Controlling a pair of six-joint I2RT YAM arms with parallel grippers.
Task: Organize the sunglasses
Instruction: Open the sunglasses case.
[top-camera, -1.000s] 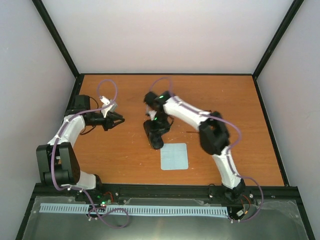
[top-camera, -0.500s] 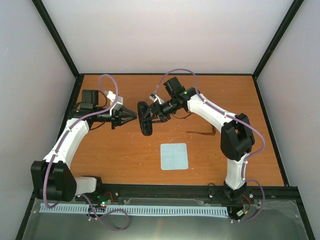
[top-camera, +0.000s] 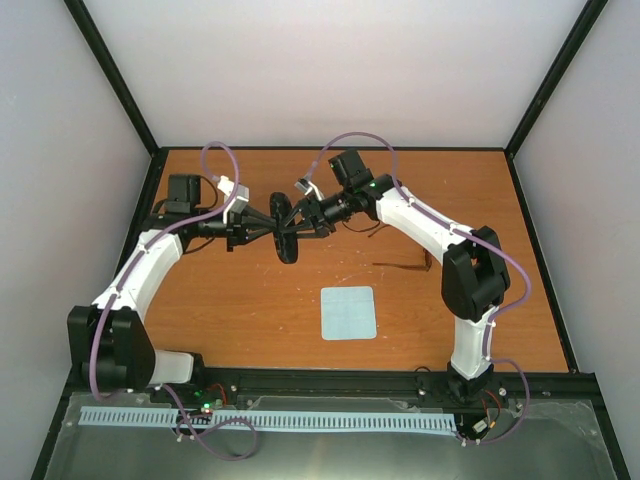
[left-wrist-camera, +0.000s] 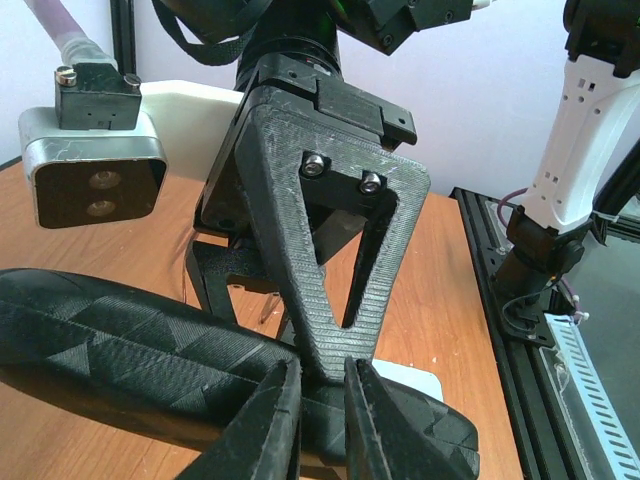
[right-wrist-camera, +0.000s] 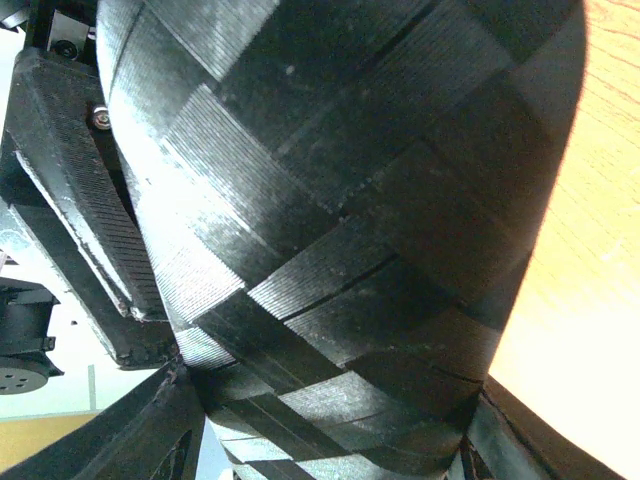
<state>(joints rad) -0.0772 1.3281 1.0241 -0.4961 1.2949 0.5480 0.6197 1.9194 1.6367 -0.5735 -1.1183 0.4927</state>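
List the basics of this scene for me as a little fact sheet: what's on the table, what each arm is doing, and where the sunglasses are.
table: orange-brown wood, walled enclosure
glasses case: black, oblong, held up off the table between both grippers
right gripper: clamped across the glasses case
left gripper: fingers nearly together, apparently pinching the case's edge
sunglasses: lying on the table right of the case, untouched
cloth: pale blue square, flat, nearer the arm bases
progress: sunglasses not yet in the case
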